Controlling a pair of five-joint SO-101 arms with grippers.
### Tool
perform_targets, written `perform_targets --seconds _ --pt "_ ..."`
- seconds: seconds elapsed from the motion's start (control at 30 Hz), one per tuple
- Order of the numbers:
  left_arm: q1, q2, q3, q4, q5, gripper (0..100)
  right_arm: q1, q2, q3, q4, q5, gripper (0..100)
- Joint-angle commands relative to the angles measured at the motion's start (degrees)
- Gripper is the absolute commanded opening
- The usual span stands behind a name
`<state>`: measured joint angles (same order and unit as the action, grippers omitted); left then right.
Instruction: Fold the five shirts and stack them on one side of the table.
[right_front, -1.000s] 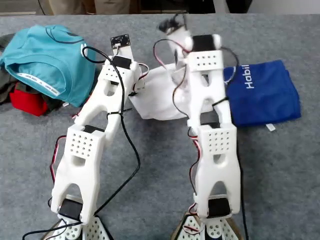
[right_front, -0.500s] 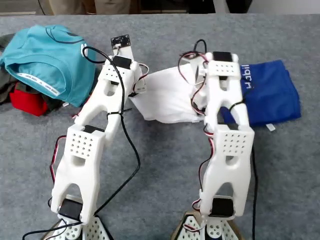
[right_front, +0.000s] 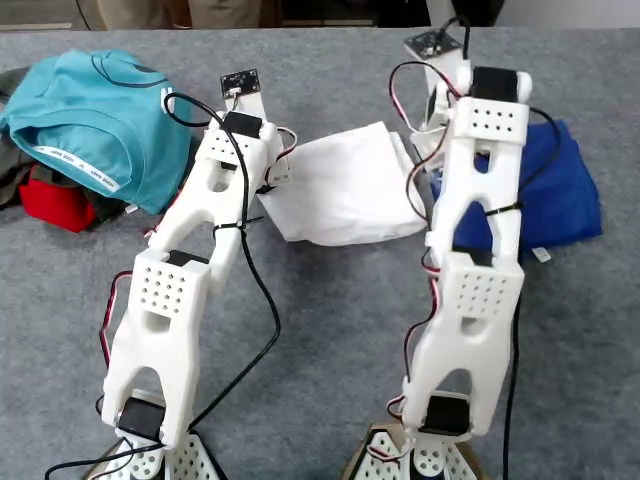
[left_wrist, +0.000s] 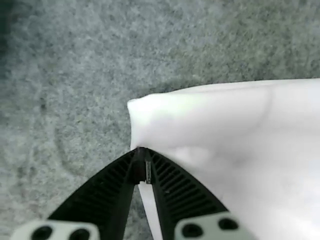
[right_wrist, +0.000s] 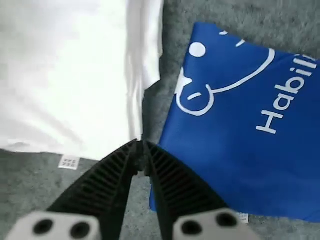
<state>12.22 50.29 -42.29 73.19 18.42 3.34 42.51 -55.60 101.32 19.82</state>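
Right gripper (right_wrist: 141, 146) moved rightward above grey table (right_front: 320, 330)

White arms (right_front: 170, 300), black ribbed tools (left_wrist: 141, 152) (right_wrist: 141, 146)

We see a word in white lettering (right_wrist: 287, 100) printed on the blue shirt (right_wrist: 235, 165), beside a white line drawing (right_wrist: 200, 90). A small tag (right_wrist: 69, 162) at the white shirt's (right_wrist: 65, 75) edge carries tiny marks we cannot read. The white band (right_front: 75, 165) on the teal shirt (right_front: 100, 100) bears print too small to read.
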Motion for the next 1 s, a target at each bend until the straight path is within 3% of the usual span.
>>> perform_targets --seconds 0.0,0.27,0.4,0.6,0.73,0.97 --pt "-1.1 -0.8 -1.8 -0.1 -0.7 2 -2.2 -8.6 9.5 1.1 -0.4 0.2" --pt "-2.0 -0.9 -2.0 -0.1 -2.5 2 -4.7 -13.0 27.8 -6.0 -2.2 0.6" --pt "-2.4 -0.9 -2.0 -0.1 -2.5 2 -4.8 -13.1 28.7 -9.5 -16.4 7.6" --pt "-2.3 -0.9 -2.0 -0.1 -2.5 2 -4.9 -12.9 29.3 -6.3 -30.8 28.8" --pt "-2.1 -0.9 -2.0 -0.1 -2.5 2 -7.5 -13.1 29.2 -2.8 -31.7 39.3" --pt "-2.1 -0.9 -2.0 -0.1 -2.4 2 -7.2 -20.6 26.8 1.1 -30.5 39.7"
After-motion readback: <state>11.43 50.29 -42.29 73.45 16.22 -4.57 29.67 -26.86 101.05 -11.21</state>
